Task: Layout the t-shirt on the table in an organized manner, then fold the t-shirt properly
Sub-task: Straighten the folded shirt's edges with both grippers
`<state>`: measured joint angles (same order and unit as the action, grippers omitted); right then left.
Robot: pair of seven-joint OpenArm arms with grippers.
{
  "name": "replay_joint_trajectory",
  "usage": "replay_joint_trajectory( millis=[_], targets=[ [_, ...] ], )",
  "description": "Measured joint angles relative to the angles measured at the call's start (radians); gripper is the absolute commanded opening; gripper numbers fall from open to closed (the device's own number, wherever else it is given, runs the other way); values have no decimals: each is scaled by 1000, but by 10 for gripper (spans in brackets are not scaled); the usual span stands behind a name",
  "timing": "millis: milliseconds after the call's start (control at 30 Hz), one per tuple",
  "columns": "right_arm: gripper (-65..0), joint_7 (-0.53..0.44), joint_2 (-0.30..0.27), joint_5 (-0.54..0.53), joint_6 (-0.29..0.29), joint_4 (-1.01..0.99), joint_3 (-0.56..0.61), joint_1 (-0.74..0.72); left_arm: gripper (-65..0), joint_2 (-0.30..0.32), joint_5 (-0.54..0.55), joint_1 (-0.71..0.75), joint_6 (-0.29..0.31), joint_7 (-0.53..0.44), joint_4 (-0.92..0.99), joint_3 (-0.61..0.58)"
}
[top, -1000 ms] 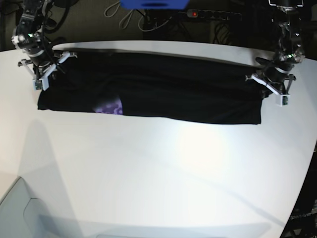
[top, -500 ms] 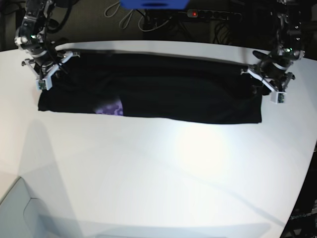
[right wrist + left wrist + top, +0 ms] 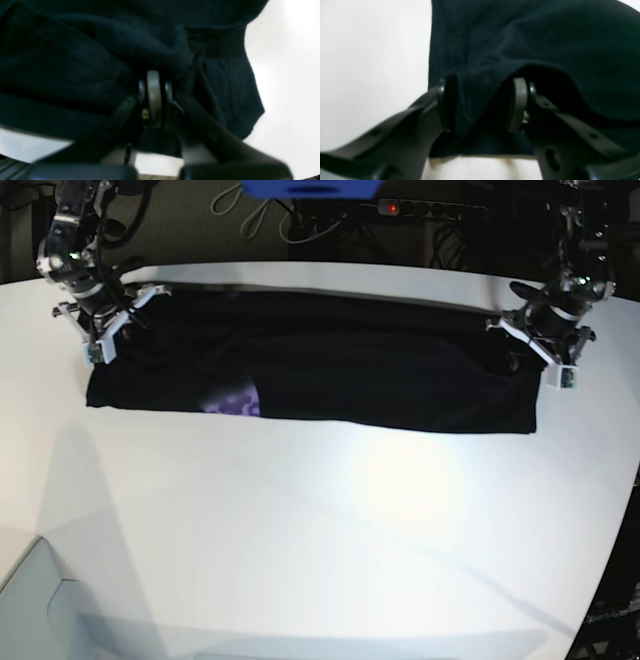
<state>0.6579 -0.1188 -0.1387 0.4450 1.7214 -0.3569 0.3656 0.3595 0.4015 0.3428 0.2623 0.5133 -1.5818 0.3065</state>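
The black t-shirt (image 3: 350, 370) lies as a long folded band across the far half of the white table (image 3: 320, 530), with a bit of purple print (image 3: 235, 400) showing at its near edge. At the band's right end my left gripper (image 3: 540, 345) is open; in the left wrist view its pads (image 3: 517, 105) stand apart around a loose fold of the t-shirt (image 3: 495, 37). Over the left end my right gripper (image 3: 100, 320) is shut; in the right wrist view its tips (image 3: 154, 80) pinch bunched t-shirt cloth (image 3: 75, 62).
Behind the table run dark cables and a power strip (image 3: 430, 210) with a red light. A blue object (image 3: 310, 188) hangs at the top edge. A pale grey surface (image 3: 40, 610) sits at the lower left corner. The table's curved edge falls away at the right.
My left gripper's jaws have parted and it has risen slightly toward the back. My right gripper has moved inward, dragging the shirt's left end a little to the right.
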Motion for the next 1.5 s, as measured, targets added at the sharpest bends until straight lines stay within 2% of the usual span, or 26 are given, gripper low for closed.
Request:
replay_joint_trajectory(
  millis=[300, 333, 467, 633, 700, 800, 867, 967, 1300, 1433, 1500],
  targets=[
    [-650, 0, 0, 0, 0, 0, 0, 0, -356, 5, 0, 0, 3, 0, -10, 126],
    [-650, 0, 0, 0, 0, 0, 0, 0, -356, 5, -1, 0, 16, 2, -10, 135],
    [-650, 5, 0, 2, 0, 0, 13, -11, -356, -5, -1, -3, 133, 3, -10, 190],
    [-650, 7, 0, 0, 0, 0, 17, -14, -356, -9, 0, -28, 220, 63, -11, 245],
    [-650, 8, 0, 0, 0, 0, 17, -16, -356, -25, 7, -48, 247, 83, -10, 287],
    [-650, 8, 0, 0, 0, 0, 17, -16, -356, -63, 37, -76, 318, 116, -11, 363],
    [-650, 8, 0, 1, 0, 0, 24, -16, -356, -76, 30, -95, 337, 151, -9, 405],
    [-650, 7, 0, 0, 0, 0, 29, -16, -356, -77, 22, -125, 348, 189, -1, 433],
    [-650, 7, 0, 0, 0, 0, 29, -16, -356, -78, 33, -142, 356, 179, 30, 431],
    [-650, 7, 0, 0, 0, 0, 29, -16, -356, -126, 22, -195, 348, 187, 107, 435],
    [-650, 7, 0, 0, 0, 0, 29, -16, -334, -132, 25, -206, 355, 186, 135, 430]
  ],
)
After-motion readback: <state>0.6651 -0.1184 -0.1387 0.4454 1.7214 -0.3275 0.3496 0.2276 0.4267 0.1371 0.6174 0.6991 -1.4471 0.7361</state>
